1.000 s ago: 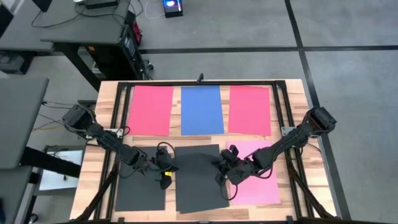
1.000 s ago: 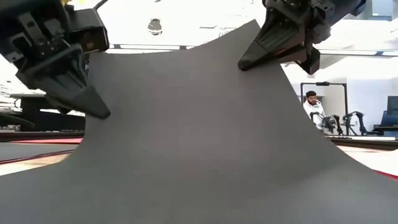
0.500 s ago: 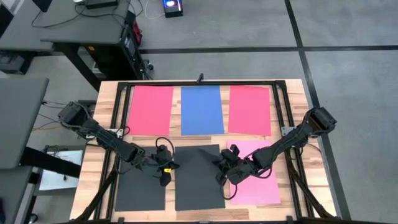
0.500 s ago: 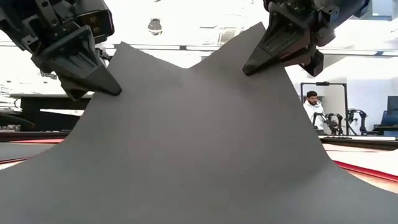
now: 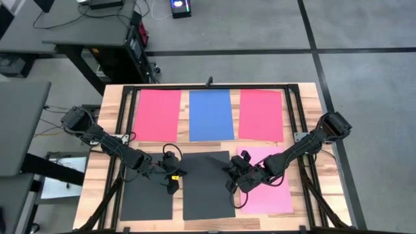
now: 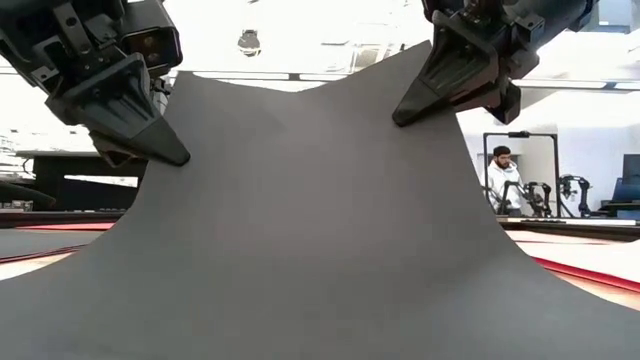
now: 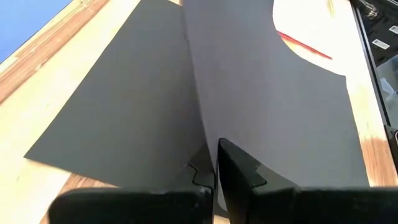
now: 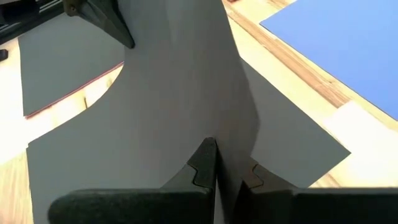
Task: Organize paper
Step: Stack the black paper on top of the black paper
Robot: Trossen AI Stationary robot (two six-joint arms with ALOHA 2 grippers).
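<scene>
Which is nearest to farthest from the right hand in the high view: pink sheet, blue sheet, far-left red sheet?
From the right hand:
1. Pink sheet, directly beside and under that arm.
2. Blue sheet, back row, middle.
3. Far-left red sheet, back row, left end.

Raised dark sheet (image 6: 300, 220) hides table behind.

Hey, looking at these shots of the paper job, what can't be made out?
- Low view: the lifted dark sheet fills the picture and hides the table and most other sheets.
- High view: the spots where the left claw and right claw pinch the sheet are too small to see.
- Left wrist view: the red sliver is mostly covered by dark paper.
</scene>
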